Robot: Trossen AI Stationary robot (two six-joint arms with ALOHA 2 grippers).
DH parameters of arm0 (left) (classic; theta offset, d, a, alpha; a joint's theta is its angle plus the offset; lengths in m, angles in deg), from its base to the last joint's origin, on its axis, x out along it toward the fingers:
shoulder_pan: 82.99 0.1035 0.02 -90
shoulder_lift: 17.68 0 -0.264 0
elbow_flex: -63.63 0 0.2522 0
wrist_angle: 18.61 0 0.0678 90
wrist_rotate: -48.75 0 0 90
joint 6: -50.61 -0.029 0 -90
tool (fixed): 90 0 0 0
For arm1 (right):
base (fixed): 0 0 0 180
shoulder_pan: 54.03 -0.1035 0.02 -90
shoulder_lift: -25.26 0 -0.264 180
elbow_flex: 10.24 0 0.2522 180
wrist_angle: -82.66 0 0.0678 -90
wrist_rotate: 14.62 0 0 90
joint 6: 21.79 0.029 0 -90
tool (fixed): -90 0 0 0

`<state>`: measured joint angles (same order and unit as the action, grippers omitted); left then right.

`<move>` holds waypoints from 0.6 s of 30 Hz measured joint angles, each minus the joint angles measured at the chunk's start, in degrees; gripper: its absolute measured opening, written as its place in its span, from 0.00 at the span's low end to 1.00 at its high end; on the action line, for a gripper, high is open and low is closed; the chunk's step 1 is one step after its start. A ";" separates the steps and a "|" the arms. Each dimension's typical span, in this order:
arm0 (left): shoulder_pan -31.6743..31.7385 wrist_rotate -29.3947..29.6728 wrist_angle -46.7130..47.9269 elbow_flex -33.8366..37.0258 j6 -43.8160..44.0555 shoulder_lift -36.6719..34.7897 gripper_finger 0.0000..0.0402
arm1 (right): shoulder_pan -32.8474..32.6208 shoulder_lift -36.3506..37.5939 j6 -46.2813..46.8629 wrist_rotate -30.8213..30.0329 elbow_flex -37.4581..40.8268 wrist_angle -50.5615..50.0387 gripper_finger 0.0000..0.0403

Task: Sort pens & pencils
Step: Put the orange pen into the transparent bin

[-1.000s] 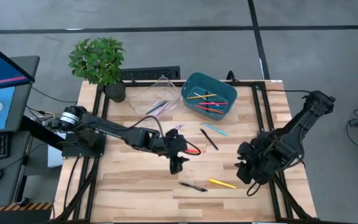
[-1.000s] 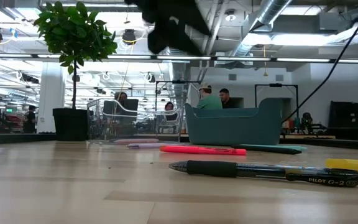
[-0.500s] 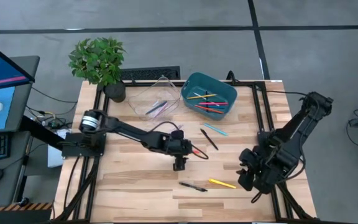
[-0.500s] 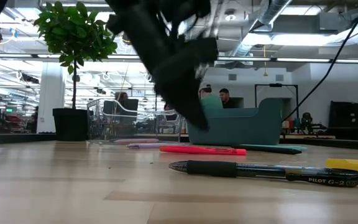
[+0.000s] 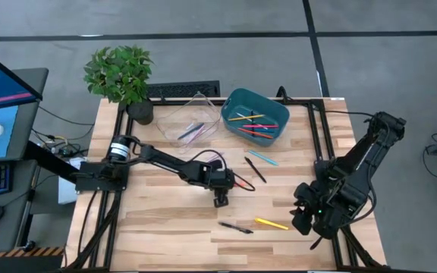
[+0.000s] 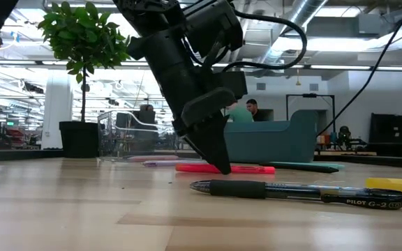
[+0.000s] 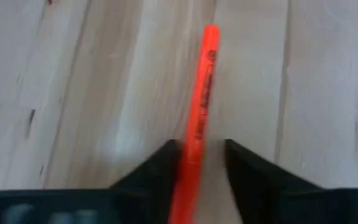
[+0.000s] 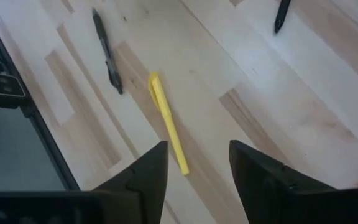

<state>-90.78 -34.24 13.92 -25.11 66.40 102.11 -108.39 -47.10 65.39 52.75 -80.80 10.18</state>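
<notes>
Lying between the left gripper's [image 7: 201, 163] parted fingers [image 7: 160, 168], red pen [image 7: 201, 99] on table, not clamped

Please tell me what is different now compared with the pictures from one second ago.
The left gripper has come down to the table and now straddles the red pen, one jaw on each side; the pen is not lifted. The right gripper drew back slightly toward the table's near right corner, above the yellow pen. The black pen, teal bin and clear bin stayed.
</notes>
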 joint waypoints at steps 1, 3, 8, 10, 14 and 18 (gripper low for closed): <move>-0.02 0.10 0.09 0.00 0.82 0.02 0.22 | 0.03 0.00 0.00 -0.08 0.00 0.05 0.47; 0.00 0.16 0.10 0.02 3.27 0.03 0.08 | 0.11 0.00 -0.01 -0.15 -0.01 0.09 0.46; -0.11 0.07 -0.11 -0.68 8.65 -0.55 0.07 | 0.11 0.00 -0.02 -0.16 -0.01 0.60 0.43; -0.49 0.18 0.69 -1.78 9.73 -1.38 0.06 | 0.11 -0.01 -0.01 -0.17 -0.02 0.91 0.42; -1.42 -0.05 3.53 -6.39 11.56 -6.74 0.05 | 0.11 -0.02 -0.02 -0.26 0.00 1.17 0.40; -1.30 5.89 9.39 -11.19 11.16 -15.87 0.05 | 0.11 -0.02 -0.04 -2.53 -0.01 1.14 0.38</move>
<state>-92.09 -28.35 23.32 -36.31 77.55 86.24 -108.29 -47.12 65.34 50.22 -80.80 11.32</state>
